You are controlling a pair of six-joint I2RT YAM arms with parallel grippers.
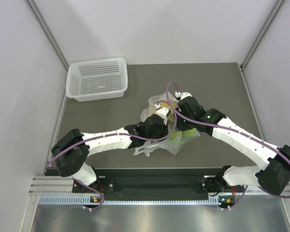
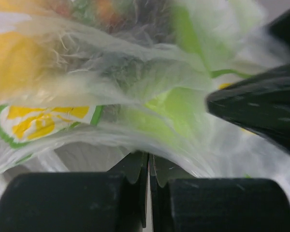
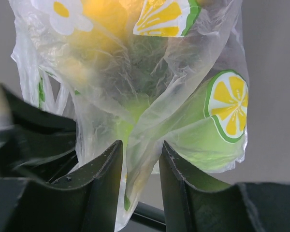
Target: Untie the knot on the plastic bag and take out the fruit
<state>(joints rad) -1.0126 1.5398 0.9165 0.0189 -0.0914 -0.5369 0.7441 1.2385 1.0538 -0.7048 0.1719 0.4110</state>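
The plastic bag [image 1: 170,139], clear with lemon-slice and flower prints, lies mid-table under both grippers. Fruit shows through the film: a green apple [image 3: 203,140], something yellow [image 3: 101,14] and a dark bunch [image 2: 135,29]. My left gripper [image 2: 149,154] is shut, its tips pinching the bag film [image 2: 135,140]; from above it [image 1: 159,118] sits on the bag's left side. My right gripper [image 3: 141,143] stands open with a loose fold of film [image 3: 140,159] hanging between its fingers, and it [image 1: 182,107] is over the bag's far right. The knot is hidden among the bunched film.
A white perforated basket [image 1: 97,79] stands at the table's back left corner. The dark table [image 1: 222,87] is bounded by white walls on three sides. In the left wrist view the right gripper's dark finger [image 2: 261,111] reaches in from the right, close by.
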